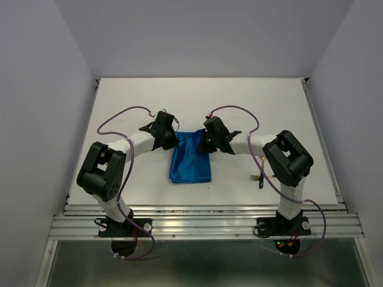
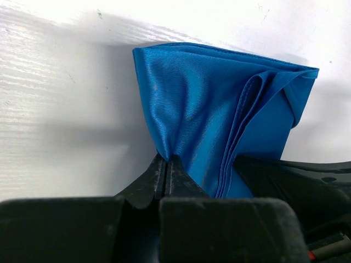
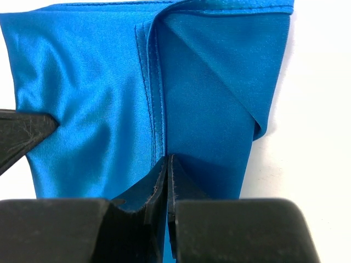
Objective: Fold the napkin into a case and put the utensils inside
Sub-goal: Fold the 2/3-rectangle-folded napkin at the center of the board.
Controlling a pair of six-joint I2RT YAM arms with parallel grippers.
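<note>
The bright blue napkin [image 1: 191, 158] lies folded into a narrow strip at the table's middle, its far end lifted between the two grippers. My left gripper [image 1: 173, 142] is shut on the left edge, short of the far corner; in its wrist view the jaws [image 2: 167, 160] pinch the cloth [image 2: 203, 98], whose stacked hems show. My right gripper [image 1: 206, 145] is shut on the folded cloth midway across, with the jaws [image 3: 168, 160] closed on the napkin [image 3: 93, 93] beside a stitched hem. The utensils [image 1: 257, 178], gold heads and dark handles, lie by the right arm's elbow, partly hidden.
The white table [image 1: 131, 107] ends at a metal rail [image 1: 203, 224] in front. Grey walls close in the back and sides. The right gripper's finger [image 2: 296, 175] shows in the left wrist view. The left gripper's finger [image 3: 22, 134] shows in the right wrist view.
</note>
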